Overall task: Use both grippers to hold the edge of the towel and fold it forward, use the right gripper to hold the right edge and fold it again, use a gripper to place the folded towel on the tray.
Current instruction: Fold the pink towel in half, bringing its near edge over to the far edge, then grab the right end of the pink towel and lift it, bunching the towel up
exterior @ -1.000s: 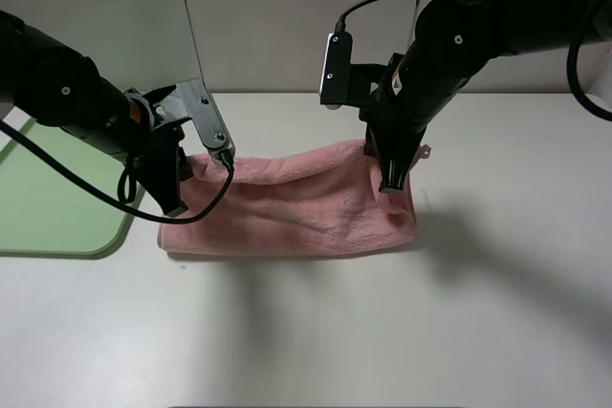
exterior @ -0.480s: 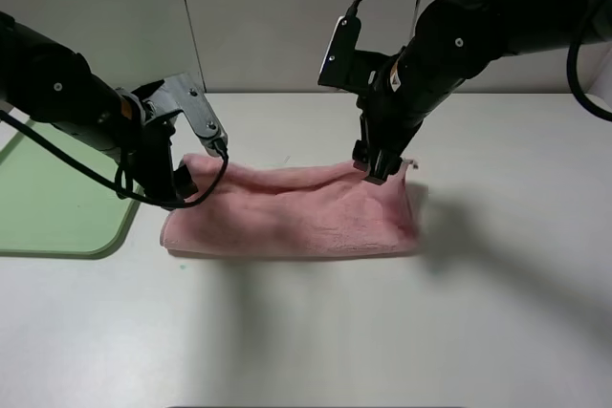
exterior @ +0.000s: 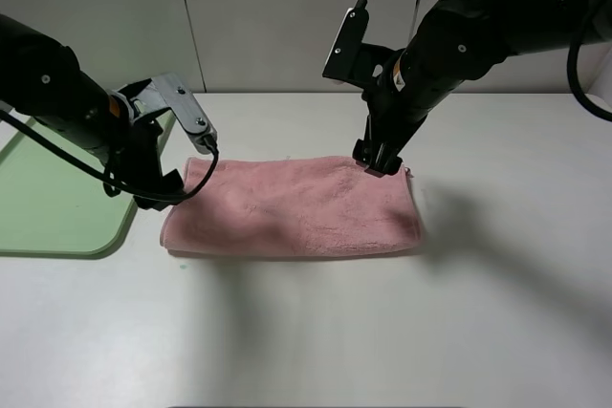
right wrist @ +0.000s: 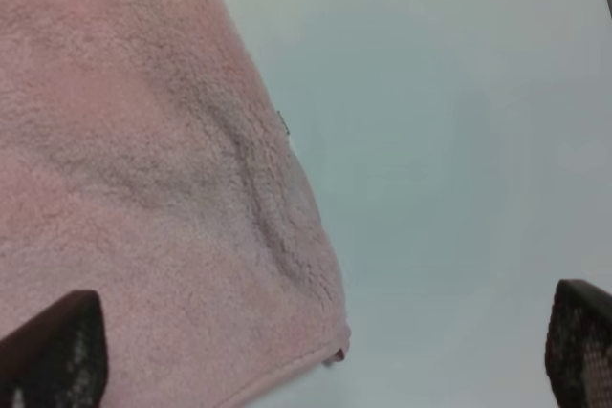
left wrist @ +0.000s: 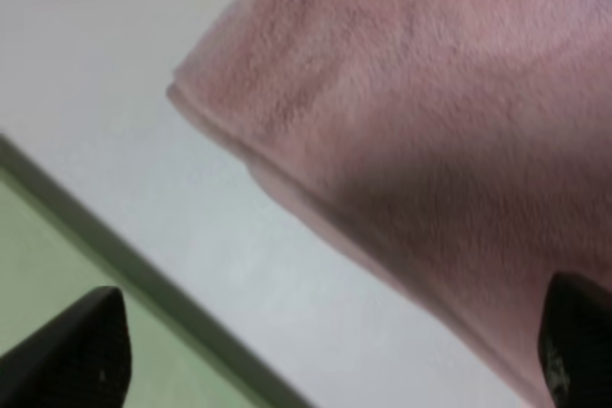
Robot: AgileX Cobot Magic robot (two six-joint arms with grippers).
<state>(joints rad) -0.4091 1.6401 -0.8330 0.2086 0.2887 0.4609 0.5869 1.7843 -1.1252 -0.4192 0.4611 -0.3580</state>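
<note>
My left end effector (exterior: 155, 196) and right end effector (exterior: 381, 163) both hang with prongs spread wide, gripping nothing. Each is just over a far corner of the fluffy pink terry towel (exterior: 292, 207), which lies folded in a long flat rectangle on the smooth white worktop (exterior: 382, 332). The rounded, low-rimmed green tray (exterior: 48, 226) sits just outboard of the left one, and open worktop stretches beyond the right.

You've got a white table (exterior: 382, 332) here, and the pink towel (exterior: 296, 207) lies flat on it near the middle, folded into a long strip. On the left side the light green tray (exterior: 48, 207) sits on the same tabletop, just beside the towel, not touching.
</note>
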